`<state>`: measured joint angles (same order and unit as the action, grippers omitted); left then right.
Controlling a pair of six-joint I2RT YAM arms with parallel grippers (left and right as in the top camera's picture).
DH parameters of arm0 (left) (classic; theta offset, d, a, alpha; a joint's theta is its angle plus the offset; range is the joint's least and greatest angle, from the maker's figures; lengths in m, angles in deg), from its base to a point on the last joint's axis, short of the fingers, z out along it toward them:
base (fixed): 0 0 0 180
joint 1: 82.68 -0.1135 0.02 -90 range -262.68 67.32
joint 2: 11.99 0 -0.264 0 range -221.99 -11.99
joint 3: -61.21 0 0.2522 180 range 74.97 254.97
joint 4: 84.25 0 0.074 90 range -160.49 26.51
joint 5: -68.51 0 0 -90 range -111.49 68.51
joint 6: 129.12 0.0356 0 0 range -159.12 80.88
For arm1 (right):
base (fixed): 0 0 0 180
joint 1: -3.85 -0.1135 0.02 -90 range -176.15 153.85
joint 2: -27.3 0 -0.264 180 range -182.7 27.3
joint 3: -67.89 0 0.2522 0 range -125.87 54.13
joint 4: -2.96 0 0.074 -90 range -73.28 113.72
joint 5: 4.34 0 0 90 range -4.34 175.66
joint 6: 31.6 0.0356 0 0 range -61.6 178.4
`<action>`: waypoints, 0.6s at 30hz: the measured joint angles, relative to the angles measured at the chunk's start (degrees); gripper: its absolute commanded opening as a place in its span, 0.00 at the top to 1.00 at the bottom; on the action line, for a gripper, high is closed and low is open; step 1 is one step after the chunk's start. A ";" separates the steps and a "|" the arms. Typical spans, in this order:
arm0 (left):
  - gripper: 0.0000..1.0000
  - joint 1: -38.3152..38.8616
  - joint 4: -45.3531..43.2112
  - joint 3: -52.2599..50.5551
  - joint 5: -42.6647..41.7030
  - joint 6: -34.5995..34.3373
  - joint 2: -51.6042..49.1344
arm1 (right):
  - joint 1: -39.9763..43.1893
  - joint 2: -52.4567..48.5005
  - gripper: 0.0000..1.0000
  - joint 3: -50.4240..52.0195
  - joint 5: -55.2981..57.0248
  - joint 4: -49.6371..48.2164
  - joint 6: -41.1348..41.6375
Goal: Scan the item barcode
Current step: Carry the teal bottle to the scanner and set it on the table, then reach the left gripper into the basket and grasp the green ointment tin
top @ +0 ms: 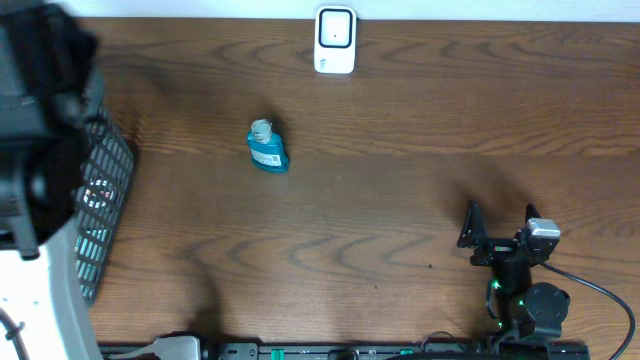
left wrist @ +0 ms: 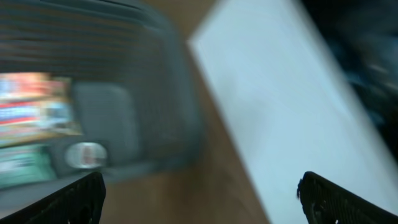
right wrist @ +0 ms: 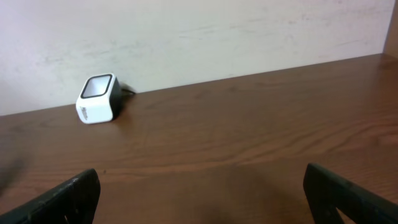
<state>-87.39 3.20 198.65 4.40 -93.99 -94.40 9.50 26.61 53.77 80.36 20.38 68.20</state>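
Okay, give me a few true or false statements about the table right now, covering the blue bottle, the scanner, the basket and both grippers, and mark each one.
1. The blue bottle rests on the table, apart from the scanner. True.
2. The right gripper holds the bottle. False: it is open, empty and well away from it.
3. The scanner sits at the table's far edge. True.
4. The basket stands beside the right gripper. False: it is at the opposite, left end.
5. The left gripper is shut. False: its fingers stand wide apart.
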 measured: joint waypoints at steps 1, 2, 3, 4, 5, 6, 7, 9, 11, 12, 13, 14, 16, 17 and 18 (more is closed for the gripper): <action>0.02 -3.41 1.88 0.00 -0.24 0.46 -0.17 | 0.00 0.00 0.01 0.00 0.00 -0.02 0.00; 0.02 -5.99 3.50 -0.04 -0.35 0.76 -0.76 | 0.00 0.00 0.01 0.00 0.00 0.00 0.00; 0.02 -8.70 4.70 -0.17 -0.96 0.94 -1.57 | 0.00 0.00 0.01 0.00 0.00 0.00 0.00; 0.02 -11.47 5.68 -0.52 -2.10 1.16 -2.69 | 0.00 0.00 0.01 0.00 0.00 0.00 -0.02; 0.02 -14.03 6.43 -0.87 -3.54 1.22 -3.82 | 0.00 0.00 0.01 0.00 0.00 0.00 0.00; 0.02 -16.57 7.08 -1.40 -5.53 1.36 -5.20 | 0.00 0.00 0.01 0.00 0.00 0.00 0.00; 0.02 -18.97 7.67 -1.95 -7.80 1.42 -6.56 | 0.00 0.00 0.01 0.00 0.00 0.00 0.00; 0.02 -22.86 8.72 -2.86 -12.22 1.55 -9.60 | 0.00 0.00 0.01 0.00 0.00 0.00 0.00; 0.02 -26.05 9.49 -3.58 -16.04 1.70 -13.25 | 0.00 0.00 0.01 0.00 0.00 0.00 0.00; 0.02 -27.12 9.94 -3.82 -17.33 1.79 -14.91 | 0.00 0.00 0.01 0.00 0.00 0.00 0.00; 0.02 -27.98 10.36 -4.09 -18.43 1.86 -16.68 | 0.00 0.00 0.01 0.00 0.00 0.00 0.00; 0.02 -28.63 10.91 -4.20 -19.37 2.03 -18.64 | 0.00 0.00 0.01 0.00 0.00 0.00 0.00; 0.02 -29.11 11.56 -4.28 -20.55 2.16 -21.84 | 0.00 0.00 0.01 0.00 0.00 0.00 0.00; 0.02 -29.22 11.85 -4.33 -21.29 2.21 -23.98 | 0.00 0.00 0.01 0.00 0.00 0.00 0.00; 0.02 -29.20 12.07 -4.33 -21.57 2.23 -25.22 | 0.00 0.00 0.01 0.00 0.00 0.00 0.00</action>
<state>-116.59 15.27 194.32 -17.17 -91.76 -119.62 9.50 26.61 53.77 80.36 20.38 68.20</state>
